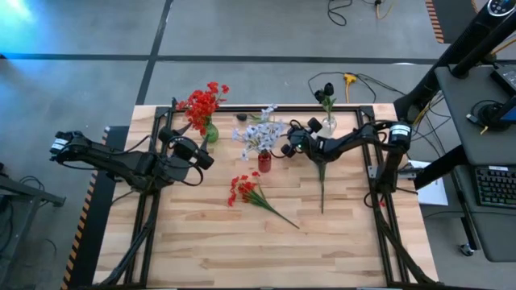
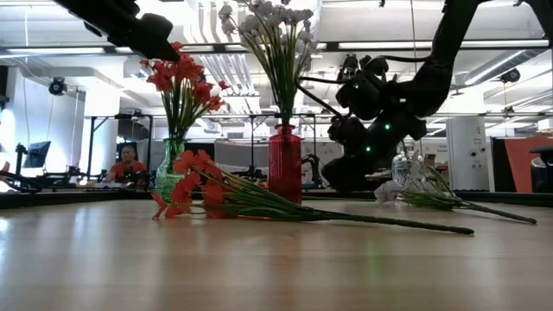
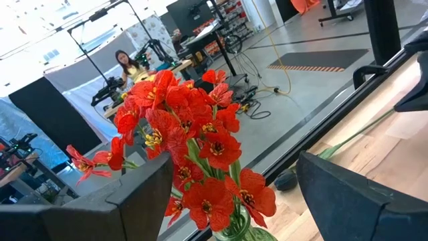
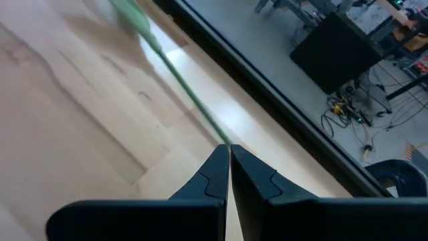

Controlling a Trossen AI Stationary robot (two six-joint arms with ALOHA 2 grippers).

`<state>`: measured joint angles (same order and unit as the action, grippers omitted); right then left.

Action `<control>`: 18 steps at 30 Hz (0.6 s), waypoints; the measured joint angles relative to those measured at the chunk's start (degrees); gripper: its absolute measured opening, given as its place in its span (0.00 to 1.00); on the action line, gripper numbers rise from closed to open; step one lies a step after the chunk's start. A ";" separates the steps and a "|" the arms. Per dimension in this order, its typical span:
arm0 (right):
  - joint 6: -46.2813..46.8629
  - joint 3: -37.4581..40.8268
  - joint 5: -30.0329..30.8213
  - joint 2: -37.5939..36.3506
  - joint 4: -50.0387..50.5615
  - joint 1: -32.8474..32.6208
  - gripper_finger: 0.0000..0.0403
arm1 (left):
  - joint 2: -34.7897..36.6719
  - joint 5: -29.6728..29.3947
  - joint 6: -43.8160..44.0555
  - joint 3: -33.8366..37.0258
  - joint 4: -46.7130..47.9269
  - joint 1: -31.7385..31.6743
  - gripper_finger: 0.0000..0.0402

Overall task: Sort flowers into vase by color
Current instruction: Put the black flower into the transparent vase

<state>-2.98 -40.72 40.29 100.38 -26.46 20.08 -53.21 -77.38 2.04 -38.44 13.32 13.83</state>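
red flowers (image 1: 244,190) centre frame, loose on surface | light, floppy; take mid-stalk | left gripper (image 1: 203,158) fingers spread | right gripper (image 4: 229,150) fingers pinching a green stalk (image 4: 189,94)

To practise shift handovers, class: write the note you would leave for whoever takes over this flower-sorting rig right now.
Left end effector: open, empty, near the green vase.
Right end effector: shut on a loose green stem that lies on the table; its bloom colour is unclear.
Done: red flowers in the green vase, pale flowers in the red vase, dark bud stem in the clear vase.
Left: the held stem, plus the red and white bunches lying on the table.
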 joint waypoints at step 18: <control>6.35 0.57 -4.52 0.11 0.59 1.08 0.02 | 0.00 0.00 0.00 0.00 0.02 0.00 0.73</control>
<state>3.37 -40.15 35.77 100.49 -25.87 21.16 -53.21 -77.38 2.04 -38.44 13.34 13.82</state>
